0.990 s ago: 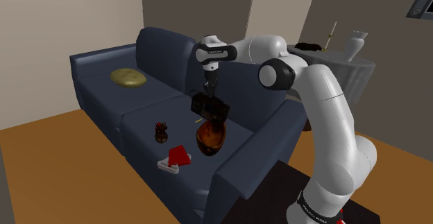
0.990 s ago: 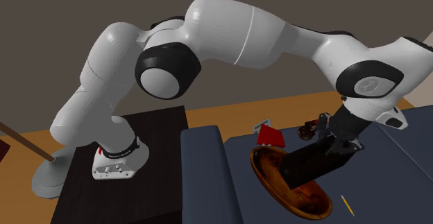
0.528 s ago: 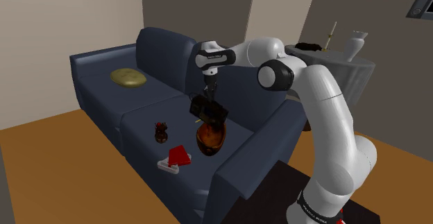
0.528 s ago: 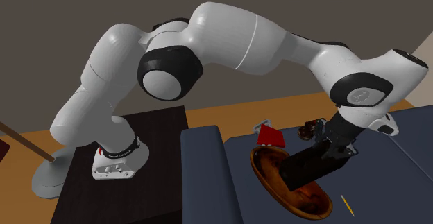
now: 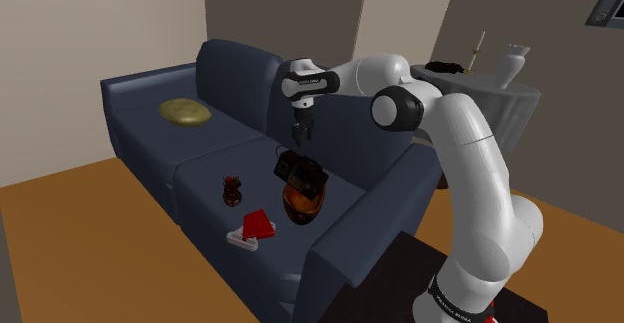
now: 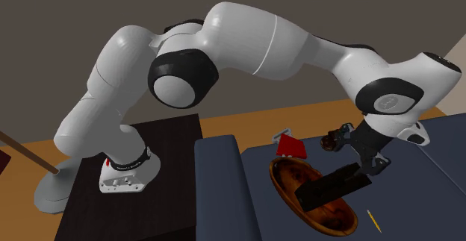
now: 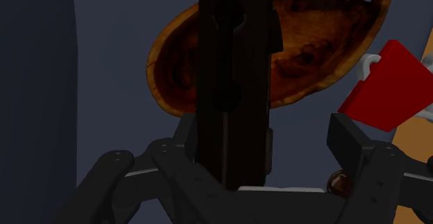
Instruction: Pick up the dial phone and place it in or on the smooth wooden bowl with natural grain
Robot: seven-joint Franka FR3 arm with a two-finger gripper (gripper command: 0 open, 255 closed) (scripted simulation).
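1. Shoulder view: the pincer (image 5: 300, 136) is seen open just above the black dial phone (image 5: 302, 174), with a gap left between them; the phone is laid tilted on top of the brown wooden bowl (image 5: 302, 207), which is set on the seat of the dark blue sofa (image 5: 200, 161); a red-and-white object (image 5: 255, 227) is seen near the bowl; half a second ago the phone was carried in the pincer above the bowl, and it has since been let go.
2. Second exterior view: the dial phone (image 6: 332, 189) is found lying across the mouth of the wooden bowl (image 6: 280, 178); the pincer (image 6: 367, 154) is held just above its far end, nothing being gripped; earlier the phone was clasped and hung higher.
3. Wrist view: the fingers (image 7: 345, 136) are spread wide apart; the dial phone (image 7: 232, 84) is seen between them but below, unclasped, in front of the wooden bowl (image 7: 312, 42); the red-and-white object (image 7: 385, 87) is seen beside the bowl.
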